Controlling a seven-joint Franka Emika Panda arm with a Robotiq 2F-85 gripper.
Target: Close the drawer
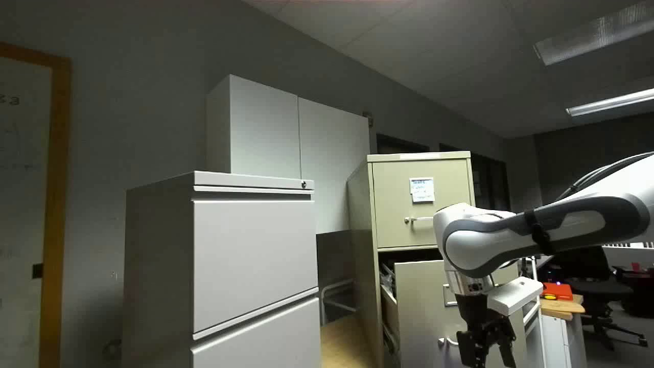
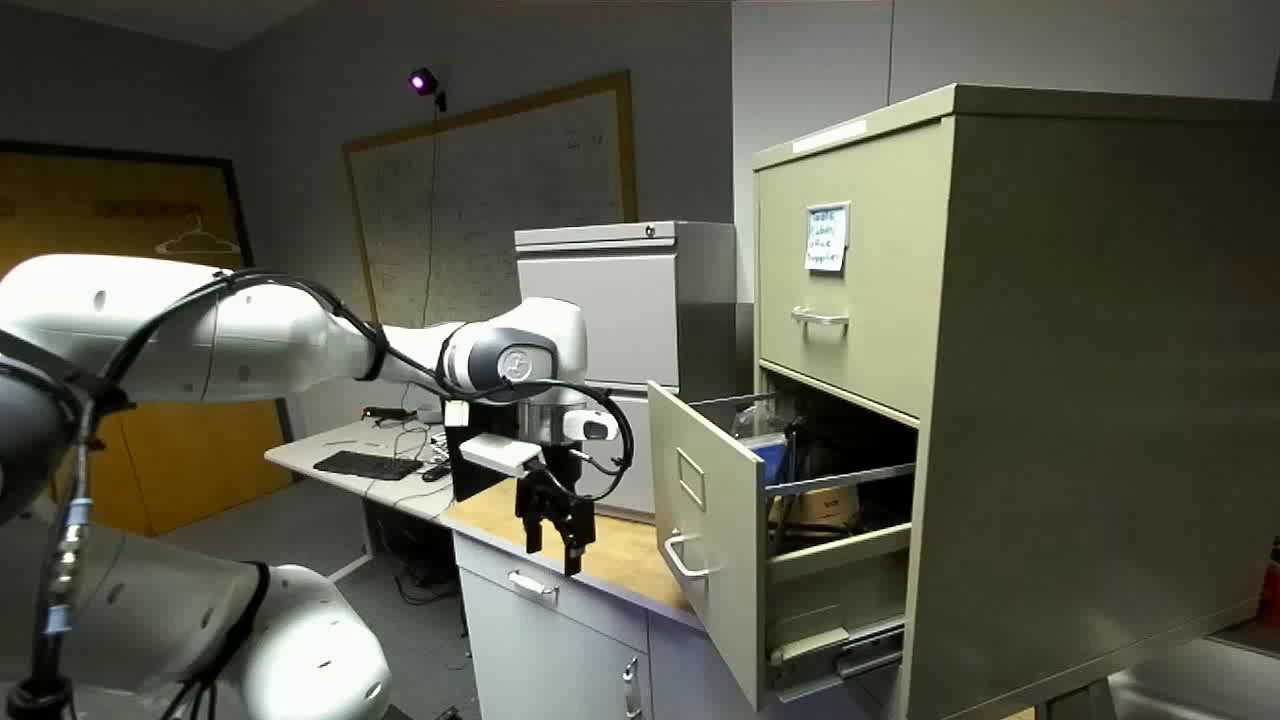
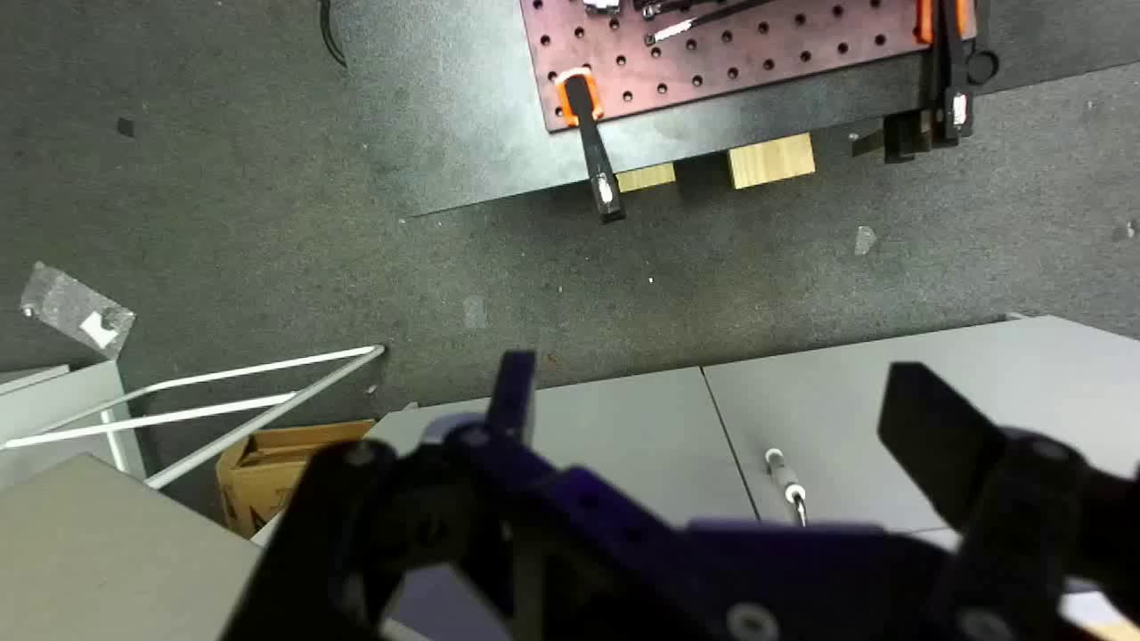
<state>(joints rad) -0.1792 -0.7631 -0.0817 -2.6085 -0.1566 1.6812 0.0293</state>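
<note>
Smooth white robot arm with rounded joints, dark grey panels and a round badge. Black straps ring it; black cables run along it, 1 with blue bands. Silver collar, white bar. The gripper is black, angular, 2-fingered, with round screws.

End effector outside open drawer

You're in an office-type lab, looks like. In an exterior view: whiteboard upper centre-left, desk with keyboard left of centre, tan filing cabinet right. Office chair, lower right of an exterior view. Your wrist view: perforated plate with clamp, top.
</note>
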